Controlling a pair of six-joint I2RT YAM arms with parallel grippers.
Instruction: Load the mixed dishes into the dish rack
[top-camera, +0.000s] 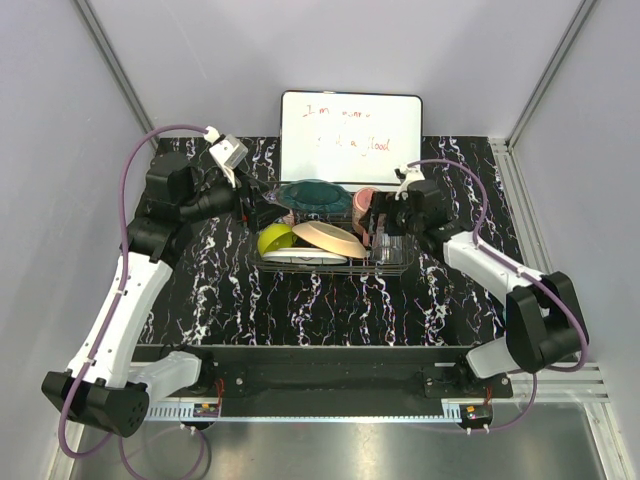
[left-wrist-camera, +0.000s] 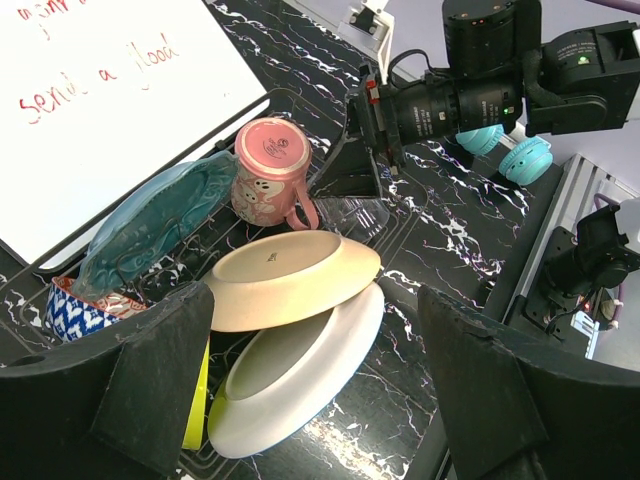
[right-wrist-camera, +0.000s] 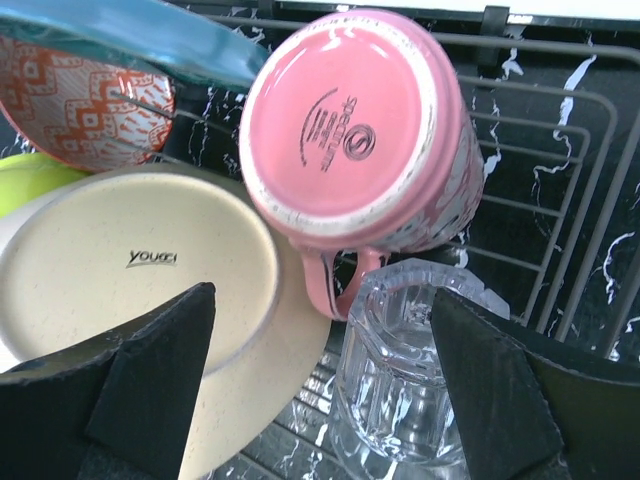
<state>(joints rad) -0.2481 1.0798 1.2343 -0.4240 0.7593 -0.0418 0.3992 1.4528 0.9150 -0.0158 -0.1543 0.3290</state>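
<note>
The dish rack (top-camera: 398, 266) holds the teal plate (top-camera: 315, 195), lime-green bowl (top-camera: 274, 238), peach plate (top-camera: 328, 238), white plate (top-camera: 300, 256) and pink mug (top-camera: 365, 200). My left gripper (left-wrist-camera: 320, 400) is open and empty high over the rack's left end, by the left end of the teal plate. My right gripper (right-wrist-camera: 320, 400) is open, with the clear glass (right-wrist-camera: 400, 370) standing in the rack between its fingers, close to the right one. The upturned pink mug (right-wrist-camera: 360, 130) touches the glass. The red patterned bowl (right-wrist-camera: 90, 100) lies under the teal plate (right-wrist-camera: 150, 35).
A white handwritten whiteboard (top-camera: 350, 125) stands just behind the rack. Both grippers hang over the rack, the left (top-camera: 262, 212) at its left end and the right (top-camera: 372, 225) at its right end. Grey walls close in the black marbled table (top-camera: 330, 310).
</note>
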